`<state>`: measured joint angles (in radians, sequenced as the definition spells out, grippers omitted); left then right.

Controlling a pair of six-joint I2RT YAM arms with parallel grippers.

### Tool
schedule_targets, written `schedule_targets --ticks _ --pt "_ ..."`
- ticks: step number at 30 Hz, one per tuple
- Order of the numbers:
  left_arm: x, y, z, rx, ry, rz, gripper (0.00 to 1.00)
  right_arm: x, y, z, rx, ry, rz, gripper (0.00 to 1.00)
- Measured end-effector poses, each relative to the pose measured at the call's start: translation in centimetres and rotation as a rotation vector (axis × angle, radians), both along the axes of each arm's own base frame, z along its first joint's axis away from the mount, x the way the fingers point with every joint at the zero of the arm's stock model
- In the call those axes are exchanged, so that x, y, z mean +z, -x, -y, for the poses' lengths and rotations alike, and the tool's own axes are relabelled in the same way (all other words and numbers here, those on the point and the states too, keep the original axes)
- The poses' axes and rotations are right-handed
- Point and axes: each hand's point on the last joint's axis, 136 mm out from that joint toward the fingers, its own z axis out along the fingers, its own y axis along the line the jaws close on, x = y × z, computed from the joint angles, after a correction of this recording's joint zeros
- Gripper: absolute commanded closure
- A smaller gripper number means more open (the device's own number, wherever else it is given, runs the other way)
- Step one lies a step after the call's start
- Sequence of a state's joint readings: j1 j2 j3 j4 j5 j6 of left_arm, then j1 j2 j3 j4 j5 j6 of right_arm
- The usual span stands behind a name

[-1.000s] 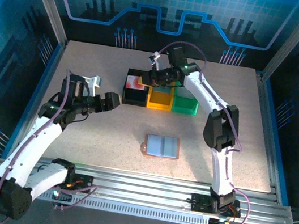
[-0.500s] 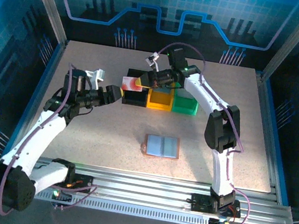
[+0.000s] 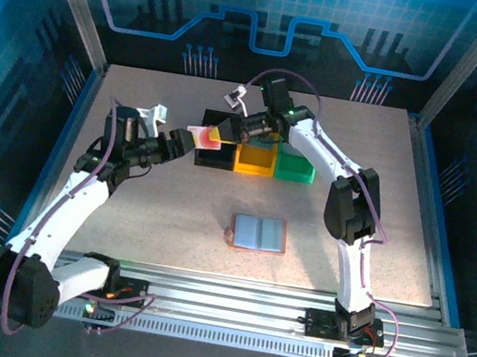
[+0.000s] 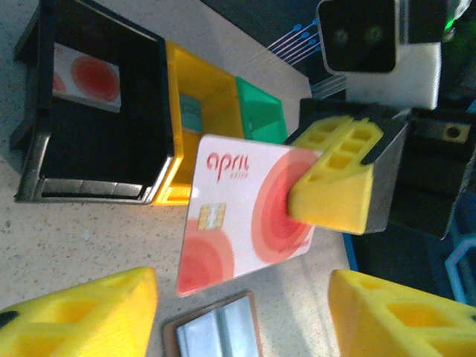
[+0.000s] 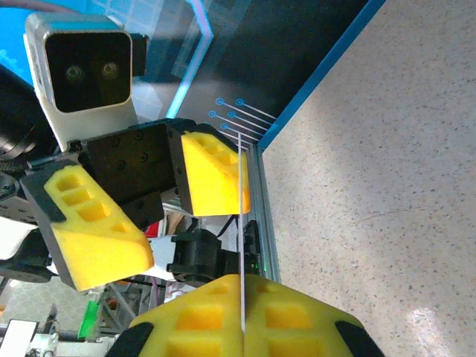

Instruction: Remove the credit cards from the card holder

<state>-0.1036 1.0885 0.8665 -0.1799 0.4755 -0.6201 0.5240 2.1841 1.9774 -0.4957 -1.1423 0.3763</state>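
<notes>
A mid-air handover is judged to be the step in hand. A thin white plastic card with red discs point(image 4: 238, 216) is gripped by one short end between the right arm's fingers point(image 4: 335, 190), which are clenched on it. It is offered broadside to the left arm's fingers point(image 4: 82, 312), which are spread wide with nothing grasped. The card's free end is seen just inside that gap.

For the next move, the left fingers would need to be closed squarely on the free end before the right grip is released. The card is thin and glossy, so a slip seems possible.

Red "april" lettering and a gold chip are seen on its face.

The salmon-pink bifold card holder point(image 3: 258, 233) lies open on the tabletop below the left fingers, grey-blue lining up. Whether any card remains inside cannot be told. Beyond both sets of fingers, a second red-and-white card point(image 4: 85, 76) lies in the black square bin point(image 4: 97, 160), and a teal card point(image 4: 191, 115) in the yellow bin point(image 4: 216, 89).
</notes>
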Motion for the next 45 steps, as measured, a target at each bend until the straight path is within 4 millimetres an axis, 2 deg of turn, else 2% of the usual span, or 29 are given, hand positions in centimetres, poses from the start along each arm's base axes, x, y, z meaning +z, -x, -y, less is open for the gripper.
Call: schedule_targets --ticks 2,7,12,21,27,28,32,33,35,37,42,45 --pt "0.2 -0.1 0.0 0.001 0.007 0.008 0.41 0.0 0.2 0.0 0.007 -0.004 -0.005 1.00" --pt "0.3 -0.6 0.0 0.005 0.014 0.013 0.55 0.2 0.6 -0.1 0.024 -0.016 -0.007 1.00" --pt "0.0 -1.0 0.1 0.009 0.031 0.002 0.73 0.4 0.9 -0.1 0.038 -0.026 -0.016 1.00" --pt "0.6 -1.3 0.1 0.005 0.052 0.020 0.98 0.7 0.8 0.2 0.029 -0.029 -0.005 1.00" --pt "0.7 -1.5 0.2 -0.001 0.070 0.020 1.00 0.4 0.5 0.3 0.017 -0.023 0.003 1.00" --pt "0.5 -1.6 0.2 -0.001 0.069 0.015 1.00 0.2 0.4 0.2 0.013 -0.021 0.006 0.96" --pt "0.1 -1.9 0.4 -0.008 0.071 0.006 1.00 -0.5 0.1 0.5 -0.026 -0.005 0.011 0.70" --pt "0.0 -1.9 0.5 -0.013 0.073 0.006 1.00 -0.6 0.0 0.7 -0.041 -0.004 0.005 0.68" --pt "0.0 -2.1 0.6 -0.016 0.073 0.007 1.00 -0.6 -0.2 1.3 -0.078 -0.012 -0.004 0.62" --pt "0.0 -2.4 0.6 -0.015 0.073 0.008 1.00 -0.2 -0.9 2.5 -0.133 -0.036 -0.016 0.62" --pt "-0.2 -3.9 0.6 -0.007 0.064 -0.006 1.00 1.6 -5.3 7.8 -0.337 -0.151 -0.014 0.52" --pt "-0.8 -5.4 0.5 0.000 0.041 -0.022 1.00 2.2 -6.9 10.5 -0.436 -0.191 -0.010 0.50"
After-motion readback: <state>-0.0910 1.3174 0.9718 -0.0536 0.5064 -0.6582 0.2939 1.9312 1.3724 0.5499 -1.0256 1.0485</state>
